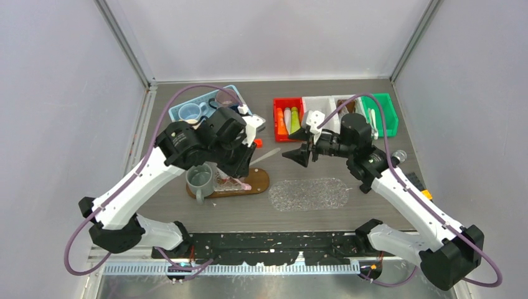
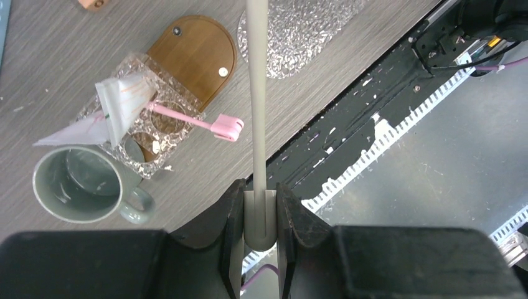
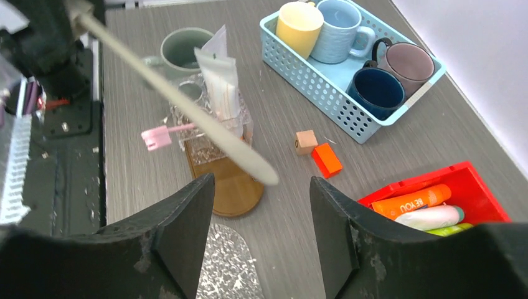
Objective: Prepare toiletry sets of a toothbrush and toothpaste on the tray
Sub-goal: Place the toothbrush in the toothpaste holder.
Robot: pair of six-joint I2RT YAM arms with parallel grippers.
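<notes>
Seen from above, a clear textured mat (image 1: 308,194) lies nearest on the tabletop (image 1: 249,213), at 5 o'clock. At 8 o'clock is one wooden tray (image 2: 194,53) carrying a clear glass holder (image 2: 163,123). In the holder stand two white toothpaste (image 3: 221,80) tubes and one pink toothbrush (image 2: 198,122), its head sticking out sideways. One grey-green mug (image 2: 80,184) touches the holder at the tray's left end.

Further back, two small blocks sit just beside each other, one tan (image 3: 305,141) and one orange (image 3: 327,159). At 11 o'clock a blue basket (image 3: 324,93) holds four mugs: yellow (image 3: 299,26), light blue (image 3: 339,25), mauve (image 3: 408,62) and navy (image 3: 375,91). At 12 o'clock a red bin (image 3: 464,177) holds three tubes, orange (image 3: 414,199), white (image 3: 433,217) and green (image 3: 454,229).

The left pincer (image 2: 260,188) is clenched on the end of a second toothbrush, pale grey (image 2: 256,93), held above the tray; its bristles do not show. The right pincer (image 3: 261,187) is spread wide, grasping nothing, facing the grey toothbrush's free tip.
</notes>
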